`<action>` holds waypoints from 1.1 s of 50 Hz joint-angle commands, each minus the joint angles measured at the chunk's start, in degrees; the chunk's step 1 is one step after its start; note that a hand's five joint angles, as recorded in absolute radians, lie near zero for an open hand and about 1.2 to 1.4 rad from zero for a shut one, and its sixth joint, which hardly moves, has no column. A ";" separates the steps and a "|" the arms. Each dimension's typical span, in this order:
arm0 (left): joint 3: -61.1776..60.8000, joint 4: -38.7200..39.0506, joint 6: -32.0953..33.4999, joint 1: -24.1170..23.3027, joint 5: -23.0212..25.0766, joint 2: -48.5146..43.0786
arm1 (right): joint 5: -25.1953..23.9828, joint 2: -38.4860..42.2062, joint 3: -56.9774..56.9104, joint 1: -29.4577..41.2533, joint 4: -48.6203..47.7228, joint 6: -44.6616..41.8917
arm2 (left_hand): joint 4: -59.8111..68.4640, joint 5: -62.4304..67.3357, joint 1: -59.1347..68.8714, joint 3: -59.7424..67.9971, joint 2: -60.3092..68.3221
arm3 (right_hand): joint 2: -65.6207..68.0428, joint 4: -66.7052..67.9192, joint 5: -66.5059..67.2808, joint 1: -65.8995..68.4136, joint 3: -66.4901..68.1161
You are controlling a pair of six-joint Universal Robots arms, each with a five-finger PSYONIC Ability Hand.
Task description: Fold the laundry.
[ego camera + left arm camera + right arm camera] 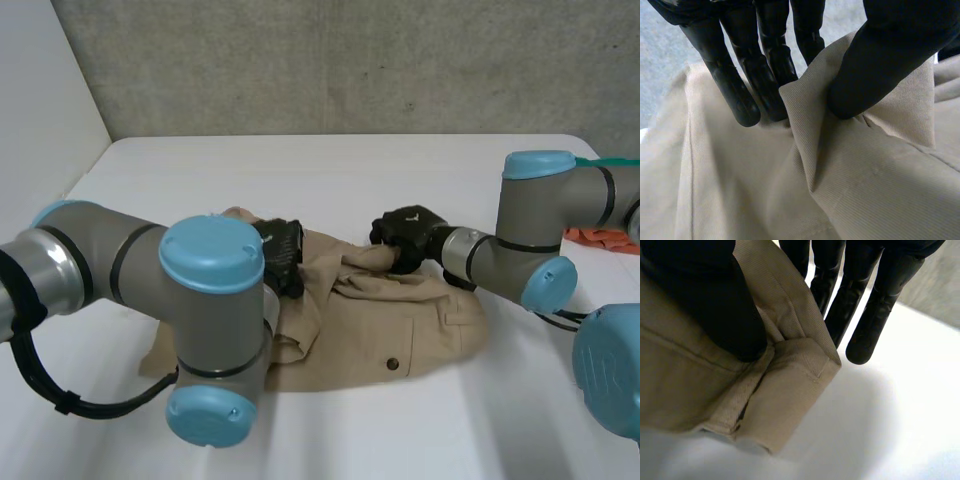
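Observation:
A beige garment (400, 320) with a dark button (392, 364) lies crumpled on the white table (330, 165). My left hand (283, 250) is at the garment's far left part. In the left wrist view its thumb (880, 60) presses a raised fold of the cloth (865, 190) against the fingers (765, 75), so the hand is shut on it. My right hand (405, 235) is at the far right part, where the cloth bunches up. There the thumb (715, 305) clamps a hemmed edge (790, 385) against the fingers (870, 330) behind it.
An orange thing (600, 238) and a green thing (620, 160) lie at the table's right edge, behind my right arm. A grey wall stands behind the table. My left arm (210, 300) covers the garment's near left part.

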 commanded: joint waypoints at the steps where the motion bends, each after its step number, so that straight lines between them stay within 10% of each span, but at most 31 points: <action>1: 5.25 2.62 5.81 6.37 0.82 1.90 | 9.25 0.14 -8.97 0.00 -4.40 2.11 | 11.44 14.18 16.25 12.54 11.89 | 13.05 11.97 16.49 26.77 14.65; 10: 23.62 13.77 24.62 14.29 8.72 3.57 | 19.48 -5.38 -25.78 1.58 -11.25 2.64 | 11.44 14.18 16.25 12.54 11.89 | 13.05 11.97 16.49 26.77 14.65; 19: 28.47 18.35 26.48 16.58 15.05 7.78 | 21.24 -17.69 -23.60 3.07 -17.67 1.93 | 11.44 14.18 16.25 12.54 11.89 | 13.05 11.97 16.49 26.77 14.65; 36: -12.29 18.27 26.48 16.05 20.68 25.71 | 20.10 -36.16 19.90 5.54 -12.40 -11.69 | 11.44 14.18 16.25 12.54 11.89 | 13.05 11.97 16.49 26.77 14.65; 39: -18.63 18.35 26.48 14.65 22.78 28.44 | 19.92 -35.28 22.90 5.63 -11.96 -12.57 | 11.44 14.18 16.25 12.54 11.89 | -34.72 -35.81 -31.28 -21.00 -33.12; 43: -23.12 18.27 26.30 12.54 25.69 31.95 | 19.22 -30.02 20.98 5.45 -11.70 -12.13 | 11.44 14.18 16.25 12.54 11.89 | -56.95 -58.03 -53.51 -43.23 -55.35; 55: -26.99 16.95 26.39 8.67 25.43 38.90 | 14.56 -21.49 18.68 4.83 -6.16 10.24 | 11.44 14.18 16.25 12.54 11.89 | -56.95 -58.03 -53.51 -43.23 -55.35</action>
